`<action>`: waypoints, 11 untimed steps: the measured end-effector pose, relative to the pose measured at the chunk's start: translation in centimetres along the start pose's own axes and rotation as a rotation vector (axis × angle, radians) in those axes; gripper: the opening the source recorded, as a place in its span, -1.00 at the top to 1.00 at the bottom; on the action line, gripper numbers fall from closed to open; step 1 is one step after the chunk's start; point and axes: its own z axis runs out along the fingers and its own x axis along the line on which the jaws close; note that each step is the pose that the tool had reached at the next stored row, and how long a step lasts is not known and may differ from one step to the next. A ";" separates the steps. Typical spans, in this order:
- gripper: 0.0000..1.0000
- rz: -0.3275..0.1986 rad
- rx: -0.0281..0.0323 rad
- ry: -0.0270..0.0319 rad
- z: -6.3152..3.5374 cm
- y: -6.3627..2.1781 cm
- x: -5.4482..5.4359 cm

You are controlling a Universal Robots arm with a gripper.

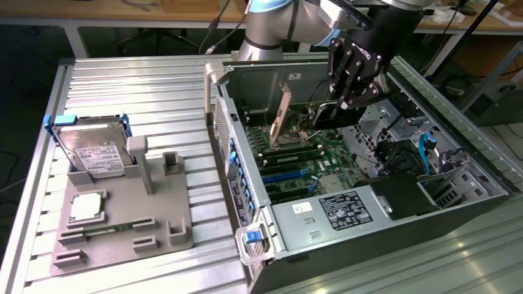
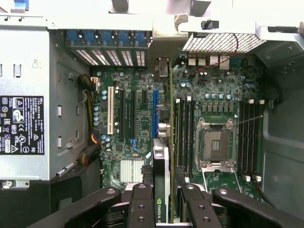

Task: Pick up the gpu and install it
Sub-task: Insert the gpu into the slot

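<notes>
Fingers [image 2: 141,204] of your gripper [image 2: 164,190] are closed from both sides on the gpu [image 2: 161,161], a thin dark card with a pale silvery metal end bracket. They pinch it on edge, with a green-lettered label strip facing the wrist camera. In the exterior view the gripper [image 1: 331,116] hangs inside the open grey metal computer case [image 1: 245,79], and the bracket stands out past the fingertips towards the case's slotted rear wall.

You look to be in the install step: the pick is done and the card hangs over the green motherboard [image 2: 137,95]. A long blue expansion slot [image 2: 155,114] runs ahead of the fingertips, just beside the card's line. As I judge it, seating calls for three things:

- the card's lower edge parallel to that slot and directly above it
- the bracket lined up with its opening in the rear wall
- a straight, even push with no tilt

You cannot see the card's contact edge; it lies over the board and between the fingers. Whether it touches the slot or hangs apart from it cannot be told. In the exterior view the gripper covers part of the board. The wrist view cuts off the fingers' roots.
</notes>
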 end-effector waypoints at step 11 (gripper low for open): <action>0.46 0.000 0.0000 -0.0001 1.06 -0.04 0.0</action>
